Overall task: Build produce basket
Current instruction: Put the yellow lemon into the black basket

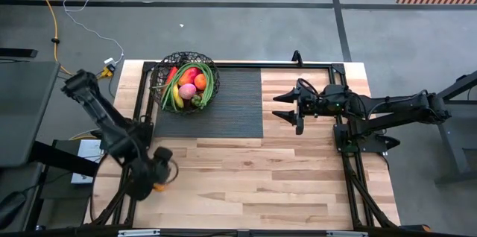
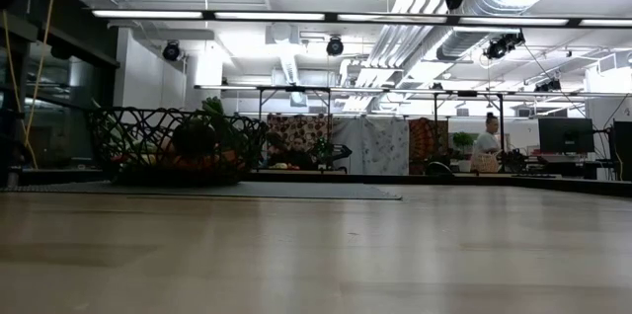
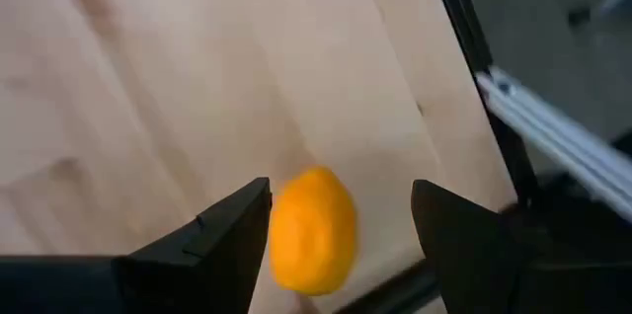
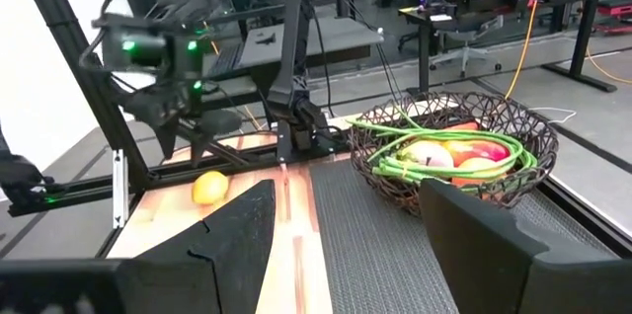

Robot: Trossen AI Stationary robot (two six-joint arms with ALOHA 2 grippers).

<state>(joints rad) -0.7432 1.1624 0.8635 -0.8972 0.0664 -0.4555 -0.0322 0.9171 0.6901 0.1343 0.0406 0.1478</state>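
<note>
My left gripper [image 3: 341, 235] hovers open over a loose orange [image 3: 313, 228] near the table's [image 1: 246, 177] left edge — not touching. Basket [image 1: 185, 82] holds the other produce [image 1: 188, 86]. Right gripper [image 1: 289, 106] open, empty — mid-table.

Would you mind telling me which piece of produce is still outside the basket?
The lone orange lying on the bare wood between the left end effector's open fingers; all other produce sits piled inside the basket.
</note>
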